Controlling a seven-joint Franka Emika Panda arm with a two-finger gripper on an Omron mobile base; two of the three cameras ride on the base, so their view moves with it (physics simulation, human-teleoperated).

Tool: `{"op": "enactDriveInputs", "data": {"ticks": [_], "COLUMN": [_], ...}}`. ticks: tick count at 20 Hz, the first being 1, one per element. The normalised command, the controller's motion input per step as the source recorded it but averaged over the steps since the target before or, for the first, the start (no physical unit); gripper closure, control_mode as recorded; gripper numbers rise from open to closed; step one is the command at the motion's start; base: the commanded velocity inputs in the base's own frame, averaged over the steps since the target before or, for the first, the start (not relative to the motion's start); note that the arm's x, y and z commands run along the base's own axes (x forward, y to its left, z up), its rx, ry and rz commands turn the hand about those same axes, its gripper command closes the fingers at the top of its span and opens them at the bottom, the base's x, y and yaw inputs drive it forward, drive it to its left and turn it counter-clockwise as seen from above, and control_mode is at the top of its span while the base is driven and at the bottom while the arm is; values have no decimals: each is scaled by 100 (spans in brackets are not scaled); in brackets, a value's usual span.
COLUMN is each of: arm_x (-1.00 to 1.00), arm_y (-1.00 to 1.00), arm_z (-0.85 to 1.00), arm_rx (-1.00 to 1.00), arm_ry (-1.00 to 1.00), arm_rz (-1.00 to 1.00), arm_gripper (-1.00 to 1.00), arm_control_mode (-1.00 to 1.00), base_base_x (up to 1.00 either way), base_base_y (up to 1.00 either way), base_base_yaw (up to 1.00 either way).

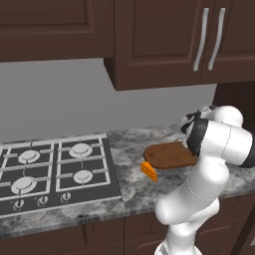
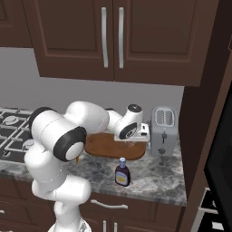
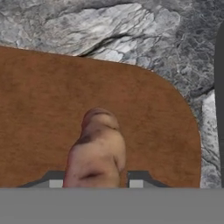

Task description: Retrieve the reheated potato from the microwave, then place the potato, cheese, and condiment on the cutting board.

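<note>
The potato [image 3: 98,148], lumpy and tan, sits between my gripper's [image 3: 95,182] two fingertips, which are shut on it. It hangs just above the reddish-brown cutting board [image 3: 52,96], near the board's rounded end. From the right base camera, my gripper [image 2: 136,140] points down over the right end of the cutting board [image 2: 106,148]. The condiment [image 2: 122,172] stands on the counter in front of the board. The cheese [image 1: 149,171] lies off the board at its left front corner. At the far right stands a black glass front [image 2: 221,163]; whether it is the microwave I cannot tell.
A silver toaster [image 2: 163,130] stands just right of the board, close to my hand. The gas hob [image 1: 50,169] takes up the counter's left part. Dark wall cabinets [image 2: 113,36] hang overhead, and a tall dark panel closes the right side.
</note>
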Motion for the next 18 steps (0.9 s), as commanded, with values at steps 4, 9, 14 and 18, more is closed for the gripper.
{"op": "enactDriveInputs", "data": {"ticks": [4,9,14,18], "arm_x": [-4,-8,-11,-6], "arm_y": [1,1,-1,-1], "arm_z": [-42,-49,-51,-54], "arm_rx": [-7,-8,-3,-2], "arm_ry": [-1,-1,-1,0], "arm_rz": [-8,-13,-13,-13], "arm_gripper": [100,100,100,-100], "arm_control_mode": [-100,-100,-100,-100], "base_base_x": [0,0,0,0], "base_base_y": [0,0,0,0], "base_base_yaw": [0,0,0,0]}}
